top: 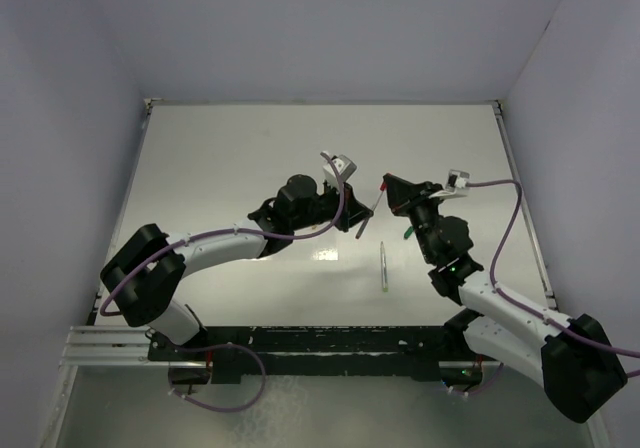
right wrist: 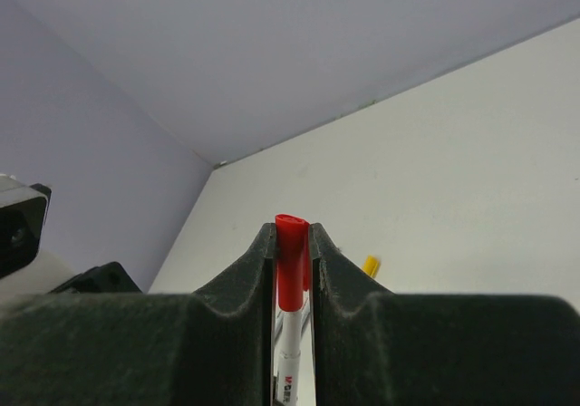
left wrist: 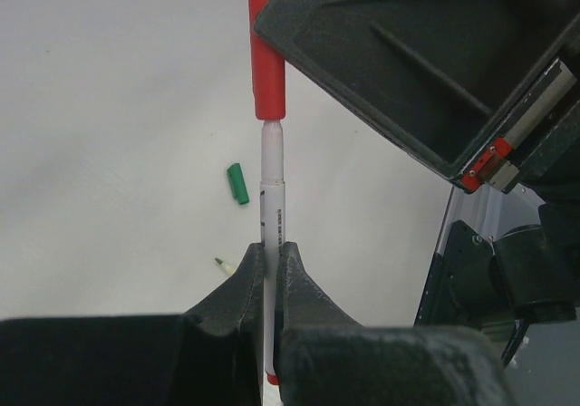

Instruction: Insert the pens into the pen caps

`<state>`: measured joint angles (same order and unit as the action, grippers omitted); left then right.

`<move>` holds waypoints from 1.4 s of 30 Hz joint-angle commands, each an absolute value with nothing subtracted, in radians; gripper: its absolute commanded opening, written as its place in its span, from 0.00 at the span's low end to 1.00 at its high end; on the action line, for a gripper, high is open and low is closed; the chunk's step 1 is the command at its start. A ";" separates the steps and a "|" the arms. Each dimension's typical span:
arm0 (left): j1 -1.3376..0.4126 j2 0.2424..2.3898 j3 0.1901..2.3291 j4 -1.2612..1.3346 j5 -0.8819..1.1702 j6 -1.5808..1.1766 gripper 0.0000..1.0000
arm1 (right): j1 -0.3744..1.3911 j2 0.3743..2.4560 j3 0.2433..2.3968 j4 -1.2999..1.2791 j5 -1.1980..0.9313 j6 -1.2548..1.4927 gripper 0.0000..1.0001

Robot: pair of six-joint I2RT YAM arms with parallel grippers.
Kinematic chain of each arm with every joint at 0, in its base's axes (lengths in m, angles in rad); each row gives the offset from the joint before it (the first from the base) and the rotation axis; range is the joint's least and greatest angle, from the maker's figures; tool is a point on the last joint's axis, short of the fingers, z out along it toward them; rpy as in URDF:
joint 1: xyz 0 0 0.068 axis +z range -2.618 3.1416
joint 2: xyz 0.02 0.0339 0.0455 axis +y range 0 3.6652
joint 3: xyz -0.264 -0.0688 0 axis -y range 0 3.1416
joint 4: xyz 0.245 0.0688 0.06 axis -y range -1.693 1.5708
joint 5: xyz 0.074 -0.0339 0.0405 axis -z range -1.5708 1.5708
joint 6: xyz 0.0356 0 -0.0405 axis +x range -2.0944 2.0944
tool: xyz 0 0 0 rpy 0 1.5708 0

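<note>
My left gripper (left wrist: 270,254) is shut on a silver-grey pen (left wrist: 272,198) that stands up out of its jaws. A red pen cap (left wrist: 267,57) sits over the pen's tip. My right gripper (right wrist: 292,236) is shut on that red pen cap (right wrist: 290,265), with the pen (right wrist: 288,365) running down behind its jaws. From above, the left gripper (top: 359,224) and the right gripper (top: 384,187) meet above the table's middle. A green pen cap (left wrist: 237,183) and a green-tipped pen (left wrist: 223,265) lie on the table. A yellow pen cap (right wrist: 371,265) lies beyond the right fingers.
One loose pen (top: 383,266) lies on the white table (top: 250,158) just in front of the two grippers, and the green pen cap (top: 408,232) lies beside the right arm. Pale walls close the table at the back and both sides.
</note>
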<state>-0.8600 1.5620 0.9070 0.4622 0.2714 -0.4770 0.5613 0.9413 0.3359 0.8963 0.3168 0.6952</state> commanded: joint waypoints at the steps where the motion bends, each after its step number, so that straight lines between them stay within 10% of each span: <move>1: -0.851 1.565 0.943 0.555 0.239 -0.498 0.00 | 0.557 0.948 0.327 0.931 0.249 0.686 0.00; 21: -0.784 1.608 0.878 0.956 0.322 -0.689 0.00 | 0.557 1.023 0.339 0.902 0.036 0.659 0.00; 42: -0.727 1.566 0.960 0.827 0.143 -0.514 0.00 | 0.577 1.147 0.417 0.612 -0.043 0.607 0.00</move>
